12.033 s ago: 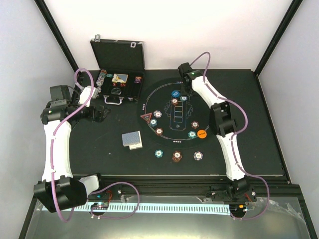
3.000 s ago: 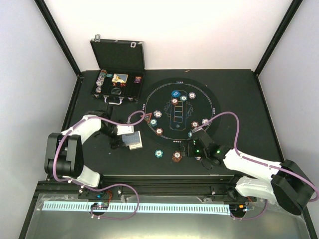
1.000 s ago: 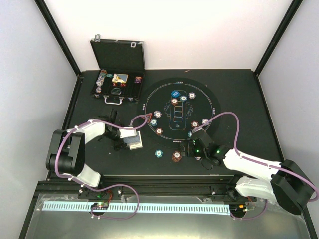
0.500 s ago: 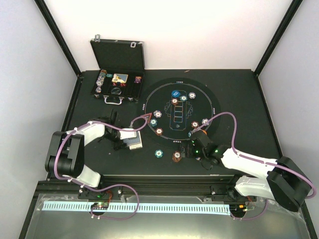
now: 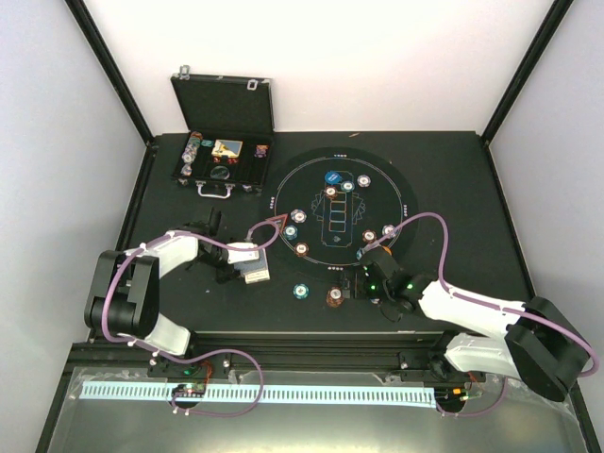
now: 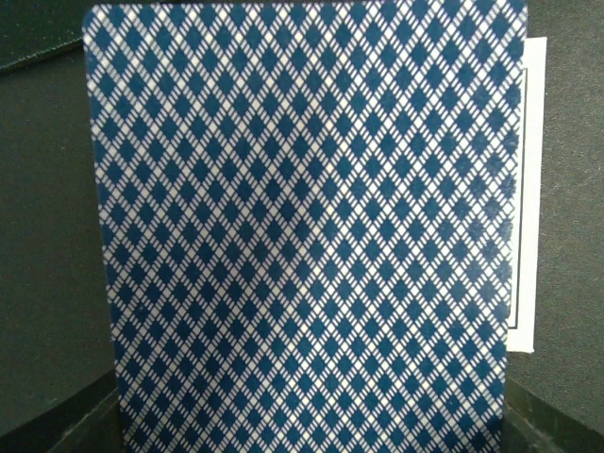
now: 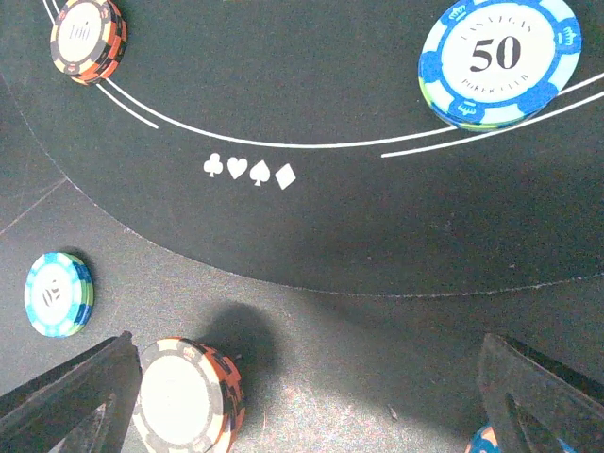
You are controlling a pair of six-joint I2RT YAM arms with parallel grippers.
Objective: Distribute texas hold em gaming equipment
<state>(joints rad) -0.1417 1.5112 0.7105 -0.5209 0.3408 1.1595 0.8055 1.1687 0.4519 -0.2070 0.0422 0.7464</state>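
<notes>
A blue-backed playing card (image 6: pixel 302 217) fills the left wrist view, with a white card edge (image 6: pixel 528 189) showing under it. My left gripper (image 6: pixel 302 436) (image 5: pixel 242 264) is shut on the cards (image 5: pixel 255 272), its fingers (image 6: pixel 85 429) just visible at the card's lower corners. My right gripper (image 7: pixel 307 406) (image 5: pixel 359 291) hangs open over bare table just off the mat. A red-brown chip (image 7: pixel 187 398) (image 5: pixel 334 296) sits beside its left finger (image 7: pixel 71 401), not between the jaws. A teal chip (image 7: pixel 58 293) (image 5: pixel 301 291) lies further left. A red triangle marker (image 5: pixel 276 224) rests on the mat's left rim.
The round black mat (image 5: pixel 377 203) carries several chips, among them a blue 50 chip (image 7: pixel 498 58) and a red 100 chip (image 7: pixel 87 38), plus a blue disc (image 5: pixel 332 176). The open black case (image 5: pixel 224 142) stands at the back left. A cable loops beside the left gripper.
My left gripper has closed on the cards, now covering their blue top in the overhead view. The right gripper has crept slightly left and stays open.
</notes>
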